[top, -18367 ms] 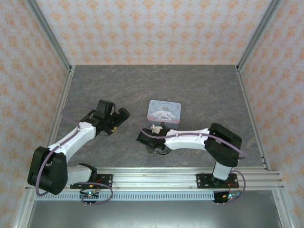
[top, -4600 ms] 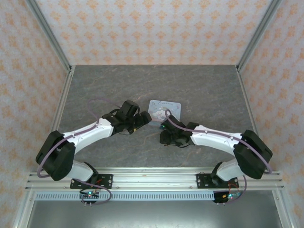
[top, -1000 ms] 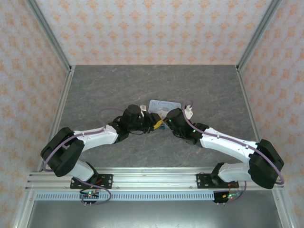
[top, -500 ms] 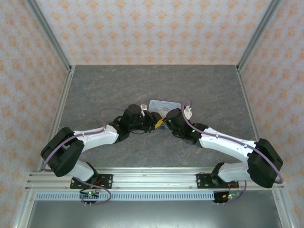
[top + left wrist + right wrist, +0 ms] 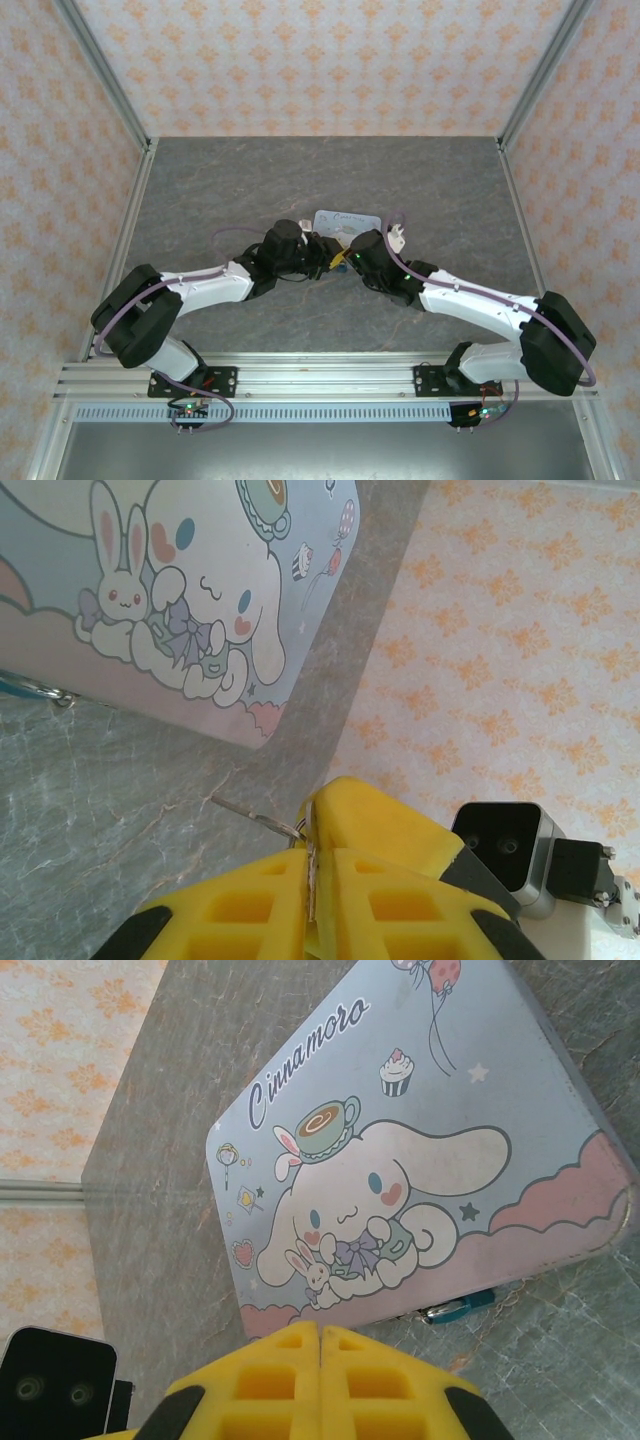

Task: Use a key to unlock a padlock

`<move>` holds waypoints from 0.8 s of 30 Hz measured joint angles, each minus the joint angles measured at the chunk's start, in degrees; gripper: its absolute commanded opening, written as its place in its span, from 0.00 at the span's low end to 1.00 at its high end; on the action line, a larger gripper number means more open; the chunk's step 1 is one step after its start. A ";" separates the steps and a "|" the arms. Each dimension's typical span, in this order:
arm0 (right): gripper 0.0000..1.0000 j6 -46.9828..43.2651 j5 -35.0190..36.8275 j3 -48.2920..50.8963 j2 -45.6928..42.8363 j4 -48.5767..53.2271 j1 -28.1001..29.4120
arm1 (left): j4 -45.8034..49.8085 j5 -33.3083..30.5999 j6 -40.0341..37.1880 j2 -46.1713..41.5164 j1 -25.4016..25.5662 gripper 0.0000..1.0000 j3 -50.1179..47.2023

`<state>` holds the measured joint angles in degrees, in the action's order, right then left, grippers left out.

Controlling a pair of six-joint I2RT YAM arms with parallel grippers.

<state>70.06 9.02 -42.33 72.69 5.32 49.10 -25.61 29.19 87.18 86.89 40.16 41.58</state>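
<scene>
Left tool point(image 5: 309, 856) pinches the thin key point(image 5: 310, 875); right tool point(image 5: 318, 1332) is clenched; padlock point(image 5: 462, 1309) lies against the near edge of the tin point(image 5: 450, 1110).

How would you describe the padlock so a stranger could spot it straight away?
Start at the pale Cinnamoroll tin lying flat on the grey stone-look table. Right at the tin's pink-cloud edge sits the padlock. It is tiny and teal-blue with a thin metal shackle, far smaller than the tin and the only teal thing beside it.
</scene>
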 measured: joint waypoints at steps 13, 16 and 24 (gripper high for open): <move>0.00 0.48 -0.24 0.72 -0.04 -1.16 -0.17 | -0.42 -0.74 0.00 0.50 0.37 0.00 0.00; 0.01 0.63 -0.28 0.94 -0.17 -1.53 -0.17 | -0.42 -0.76 -0.02 0.52 0.37 0.00 0.00; 0.48 -0.26 -1.79 4.57 -7.48 -1.29 -3.58 | 2.64 -1.05 -4.63 0.46 0.17 0.00 1.25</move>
<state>69.80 7.22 -37.76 65.21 4.03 45.52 -22.96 28.14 82.54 87.35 40.34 42.83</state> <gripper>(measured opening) 0.464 0.045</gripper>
